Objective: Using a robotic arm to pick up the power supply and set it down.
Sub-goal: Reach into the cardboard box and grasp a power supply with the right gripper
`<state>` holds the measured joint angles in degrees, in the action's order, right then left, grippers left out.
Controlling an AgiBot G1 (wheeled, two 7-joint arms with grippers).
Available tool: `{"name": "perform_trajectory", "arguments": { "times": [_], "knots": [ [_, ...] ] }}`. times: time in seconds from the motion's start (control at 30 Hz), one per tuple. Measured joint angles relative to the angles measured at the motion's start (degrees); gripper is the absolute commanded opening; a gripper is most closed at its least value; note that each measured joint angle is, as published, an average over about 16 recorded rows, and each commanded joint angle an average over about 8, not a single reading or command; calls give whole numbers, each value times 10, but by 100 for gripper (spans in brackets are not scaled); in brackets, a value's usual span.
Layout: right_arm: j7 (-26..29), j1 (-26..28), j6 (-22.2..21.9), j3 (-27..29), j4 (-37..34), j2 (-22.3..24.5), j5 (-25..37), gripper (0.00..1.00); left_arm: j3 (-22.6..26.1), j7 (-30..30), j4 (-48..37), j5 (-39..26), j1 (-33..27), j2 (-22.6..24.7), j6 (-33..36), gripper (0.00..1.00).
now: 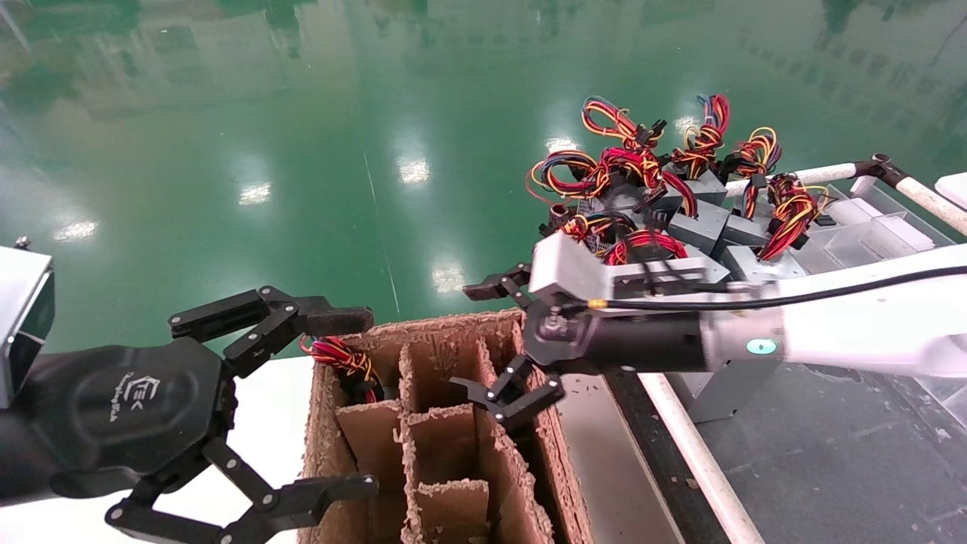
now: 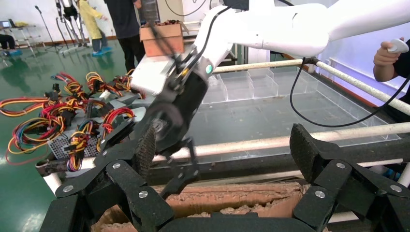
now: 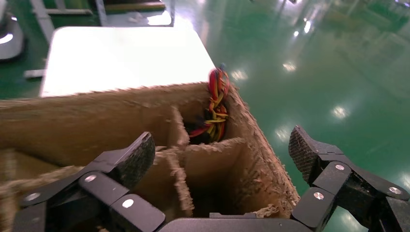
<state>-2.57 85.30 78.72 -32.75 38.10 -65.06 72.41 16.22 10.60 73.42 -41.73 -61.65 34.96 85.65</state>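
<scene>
Several grey power supplies (image 1: 702, 227) with red, yellow and black wire bundles lie heaped at the far right, also in the left wrist view (image 2: 72, 123). The white robotic arm (image 1: 869, 321) reaches in from the right. Its right gripper (image 1: 472, 344) is open and empty above the far right corner of a brown cardboard divider box (image 1: 446, 332). In the right wrist view the open gripper (image 3: 220, 154) hangs over an empty compartment. A wire bundle (image 3: 216, 104) sticks out of the far left compartment (image 1: 344, 361). My left gripper (image 1: 370, 400) is open and empty beside the box's left side.
A white table top (image 1: 276, 423) lies under the left gripper. Clear plastic bins (image 1: 869, 227) and a white pipe rail (image 1: 823, 174) stand to the right of the heap, and another rail (image 1: 695, 453) runs along the box's right. Green floor stretches beyond. People (image 2: 123, 24) stand far off.
</scene>
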Motion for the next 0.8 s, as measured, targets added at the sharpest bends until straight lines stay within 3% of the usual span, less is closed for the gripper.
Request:
{"name": "perform_trajectory", "arguments": {
  "times": [0.43,0.8],
  "knots": [
    [-68,39,-60,-11,-162,-107,5,100,1,0,0,0,0,0,0,100],
    [-72,26,-147,-55,-155,-137,-53,100,1,-1,0,1,0,0,0,100]
  ]
}}
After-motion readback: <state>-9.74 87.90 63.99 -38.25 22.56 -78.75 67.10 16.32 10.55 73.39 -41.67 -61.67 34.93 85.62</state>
